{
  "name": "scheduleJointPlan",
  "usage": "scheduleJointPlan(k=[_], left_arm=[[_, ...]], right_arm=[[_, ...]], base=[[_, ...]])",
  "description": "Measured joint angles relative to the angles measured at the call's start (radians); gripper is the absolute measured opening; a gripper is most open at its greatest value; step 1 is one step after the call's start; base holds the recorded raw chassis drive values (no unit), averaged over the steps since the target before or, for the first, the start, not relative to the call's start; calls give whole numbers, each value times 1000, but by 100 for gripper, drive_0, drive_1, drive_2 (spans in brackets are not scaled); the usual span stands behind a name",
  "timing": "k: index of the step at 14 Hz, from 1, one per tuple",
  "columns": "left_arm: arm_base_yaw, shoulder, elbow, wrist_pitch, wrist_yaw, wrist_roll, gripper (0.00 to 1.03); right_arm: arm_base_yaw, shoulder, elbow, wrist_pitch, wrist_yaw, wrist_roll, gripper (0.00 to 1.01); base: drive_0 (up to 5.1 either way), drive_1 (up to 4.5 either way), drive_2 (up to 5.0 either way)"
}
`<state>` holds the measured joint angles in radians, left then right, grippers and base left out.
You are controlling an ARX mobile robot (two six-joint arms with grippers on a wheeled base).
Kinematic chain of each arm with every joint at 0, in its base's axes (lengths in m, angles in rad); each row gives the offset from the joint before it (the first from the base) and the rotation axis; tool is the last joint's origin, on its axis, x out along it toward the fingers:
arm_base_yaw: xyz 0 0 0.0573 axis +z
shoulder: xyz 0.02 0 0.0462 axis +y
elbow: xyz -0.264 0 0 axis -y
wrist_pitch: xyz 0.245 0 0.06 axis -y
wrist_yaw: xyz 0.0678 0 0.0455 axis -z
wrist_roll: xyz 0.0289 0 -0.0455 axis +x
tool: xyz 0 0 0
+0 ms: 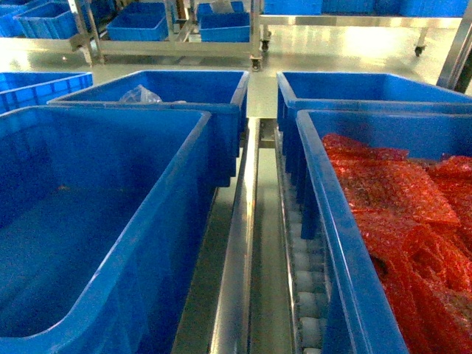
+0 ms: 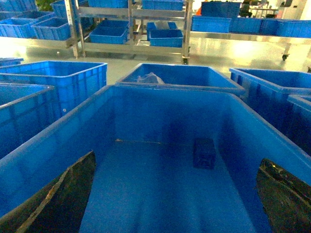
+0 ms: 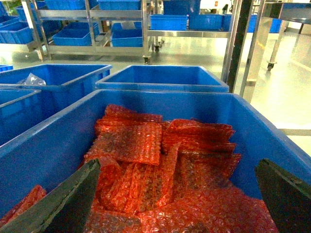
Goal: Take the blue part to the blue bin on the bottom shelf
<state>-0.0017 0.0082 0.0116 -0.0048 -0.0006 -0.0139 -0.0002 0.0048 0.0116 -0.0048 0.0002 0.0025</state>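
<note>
Blue part (image 2: 204, 153): lying centre-right in my left wrist view, looking small, rigid, light; I'm judging its side faces the best hold.
Left fingers (image 2: 63, 194): hanging wide apart, holding nothing.
Right fingers (image 3: 63, 199): hanging spread, holding nothing.

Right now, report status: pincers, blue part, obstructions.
Left pincer open, empty, over near-left blue bin. Right pincer open, empty, over bin of red bubble-wrap bags. Small dark blue part on left bin's floor. Nothing blocking it.

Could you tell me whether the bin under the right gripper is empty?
No, the right-hand blue bin is filled with red bubble-wrap bags.
</note>
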Motion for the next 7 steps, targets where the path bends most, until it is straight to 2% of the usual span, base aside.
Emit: scheduleJointPlan(k=[7], left_arm=[[0,0,0,0,0,0,98]], right_arm=[[0,0,0,0,0,0,98]], base=[[0,0,0]])
